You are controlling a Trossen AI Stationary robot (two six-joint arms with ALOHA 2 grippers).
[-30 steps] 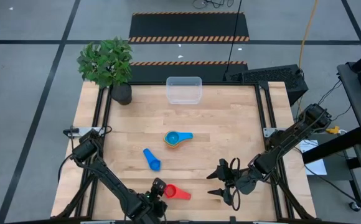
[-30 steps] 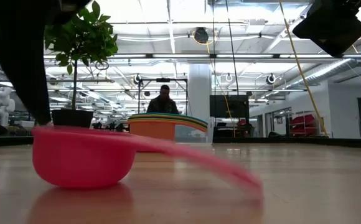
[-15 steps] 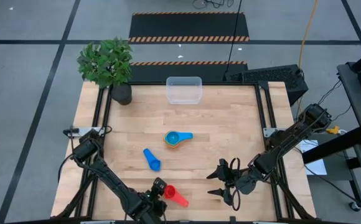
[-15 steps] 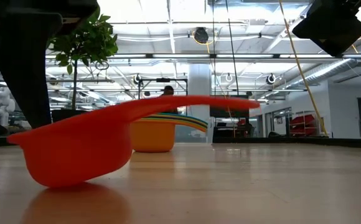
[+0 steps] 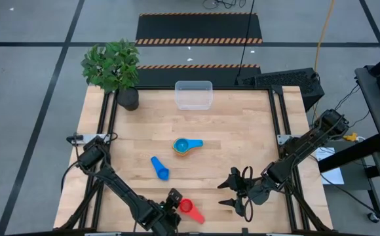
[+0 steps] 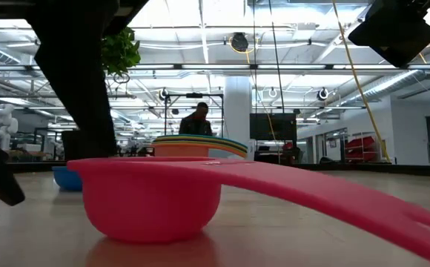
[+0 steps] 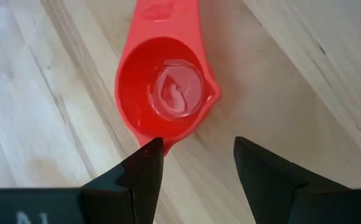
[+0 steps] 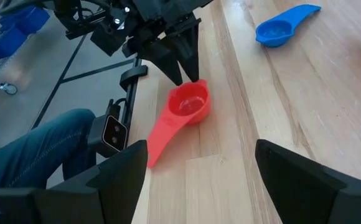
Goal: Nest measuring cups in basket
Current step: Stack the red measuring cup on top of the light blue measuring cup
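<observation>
Red cup (image 5: 186,206) down flat on the wood at the near edge of the table (image 5: 242,137), mouth up, handle trailing away toward the right arm's side. Left gripper (image 7: 196,155) right at its rim, fingers spread, one tip just touching or overlapping the wall, the other out over bare wood; nothing pinched yet. Best next: shifting sideways so one finger drops inside the bowl and the other outside, then closing on the wall, not the slick rounded side. Worth minding: a shallow bite likely to flick the cup. Right gripper (image 5: 237,191) parked near the front right, fingers wide, nothing in them. Stacked cups (image 5: 183,146) mid-table with light blue on top, dark blue cup (image 5: 160,168) on its own nearby, basket (image 5: 194,94) at the far edge, well apart from all of them and holding no cups.
</observation>
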